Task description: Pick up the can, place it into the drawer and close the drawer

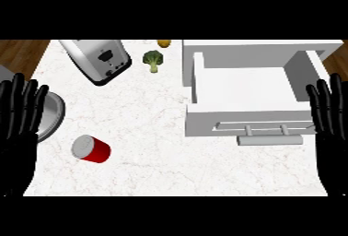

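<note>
Where the counter [176,170] meets its left edge, the left hand [19,120] rests with fingers straight and spread, pointing up and holding nothing. Just beside it, a round grey plate [53,115] pokes in over that same left edge, partly hidden behind the hand. Near the front-left part of the counter stands the can [91,149], red with a pale grey end, upright and touching neither hand. Toward the back-left corner sits a silver toaster [100,59], set at an angle. A little further right along the back edge there is a small piece of broccoli [153,60], and just past it a small yellow-orange thing [164,43] that I cannot make out. Over on the right side, the white drawer [245,120] stands pulled open, its inside bare, its bar handle [266,129] facing the front edge. At the counter's right edge the right hand [329,120] rests like the other one, fingers straight and up, gripping nothing, just beside the drawer's right wall.
</note>
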Robot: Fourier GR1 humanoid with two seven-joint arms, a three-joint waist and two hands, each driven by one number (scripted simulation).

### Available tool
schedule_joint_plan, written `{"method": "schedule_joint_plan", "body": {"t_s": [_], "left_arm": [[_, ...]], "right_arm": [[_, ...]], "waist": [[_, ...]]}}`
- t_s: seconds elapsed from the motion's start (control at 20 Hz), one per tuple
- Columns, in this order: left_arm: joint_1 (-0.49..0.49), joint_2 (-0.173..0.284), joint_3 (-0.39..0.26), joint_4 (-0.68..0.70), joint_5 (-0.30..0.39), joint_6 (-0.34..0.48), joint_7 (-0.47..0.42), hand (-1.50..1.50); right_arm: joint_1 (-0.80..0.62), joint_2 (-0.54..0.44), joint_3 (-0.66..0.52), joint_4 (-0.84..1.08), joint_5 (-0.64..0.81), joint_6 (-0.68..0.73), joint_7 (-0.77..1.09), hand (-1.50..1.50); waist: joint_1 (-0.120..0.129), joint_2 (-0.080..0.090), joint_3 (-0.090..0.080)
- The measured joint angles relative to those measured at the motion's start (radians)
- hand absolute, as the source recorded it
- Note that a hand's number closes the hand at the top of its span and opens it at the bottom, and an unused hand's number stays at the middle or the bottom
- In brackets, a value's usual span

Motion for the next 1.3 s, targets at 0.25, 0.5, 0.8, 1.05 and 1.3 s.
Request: {"method": "schedule_joint_plan", "body": {"t_s": [0.25, 0.5, 0.8, 1.05, 1.3], "left_arm": [[0.074, 0.042, 0.060, -0.018, 0.117, -0.109, -0.037, -1.50], [0.212, 0.064, 0.115, -0.031, 0.206, -0.126, 0.094, -1.50], [0.283, 0.091, 0.200, -0.106, 0.307, -0.128, 0.252, -1.50], [0.271, 0.108, 0.283, -0.101, 0.382, -0.173, 0.297, -1.50], [0.243, 0.088, 0.291, -0.060, 0.362, -0.202, 0.309, -1.50]], "right_arm": [[0.004, -0.013, -0.039, -0.003, -0.054, 0.028, 0.005, -1.50], [0.052, -0.013, -0.082, 0.027, -0.064, -0.007, 0.121, -1.50], [0.059, -0.020, -0.105, 0.011, -0.072, -0.025, 0.233, -1.50], [0.085, -0.011, -0.113, 0.035, -0.072, -0.011, 0.200, -1.50], [0.086, -0.021, -0.150, 0.054, -0.093, 0.011, 0.184, -1.50]], "waist": [[0.016, -0.011, -0.001], [0.028, -0.013, -0.001], [0.025, -0.016, -0.001], [0.021, -0.016, -0.001], [0.020, -0.015, -0.001]]}}
